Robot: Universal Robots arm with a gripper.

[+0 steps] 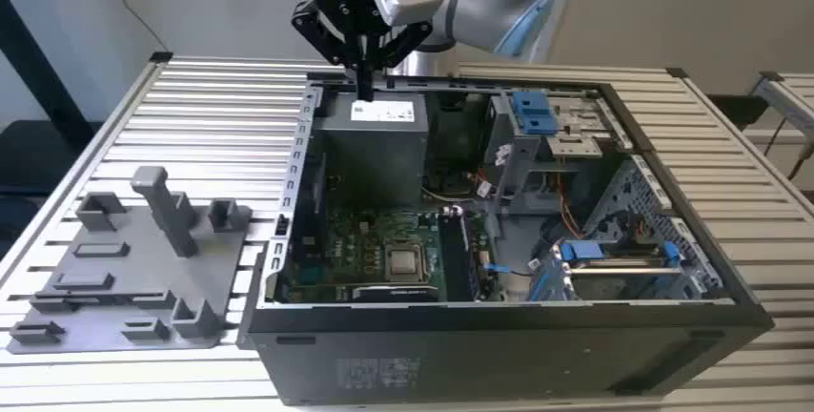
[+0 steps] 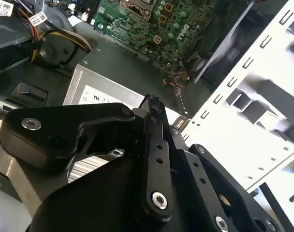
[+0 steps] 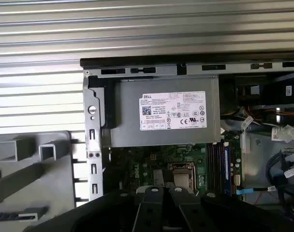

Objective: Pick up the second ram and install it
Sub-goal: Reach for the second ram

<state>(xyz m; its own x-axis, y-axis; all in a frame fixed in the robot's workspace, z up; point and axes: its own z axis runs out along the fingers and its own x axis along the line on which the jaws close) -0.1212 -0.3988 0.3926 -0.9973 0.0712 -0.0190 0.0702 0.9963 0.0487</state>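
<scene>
Gripper (image 1: 366, 91) hung above the power supply (image 1: 381, 140), jaws drawn tight together; whether the second ram sat nipped edge-on between them, I couldn't tell. Seating one in the memory slots (image 1: 460, 252) further on would have wanted it square and upright, I reckoned

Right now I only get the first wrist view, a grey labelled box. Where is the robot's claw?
Observer: In the exterior view the gripper hangs above that box, the power supply, at the case's far end.
Operator: Is the claw open?
Observer: No, in the second wrist view its fingertips are pressed together.
Operator: Anything colourful nearby?
Observer: Blue brackets beside the power supply, toward the exterior view's right.
</scene>
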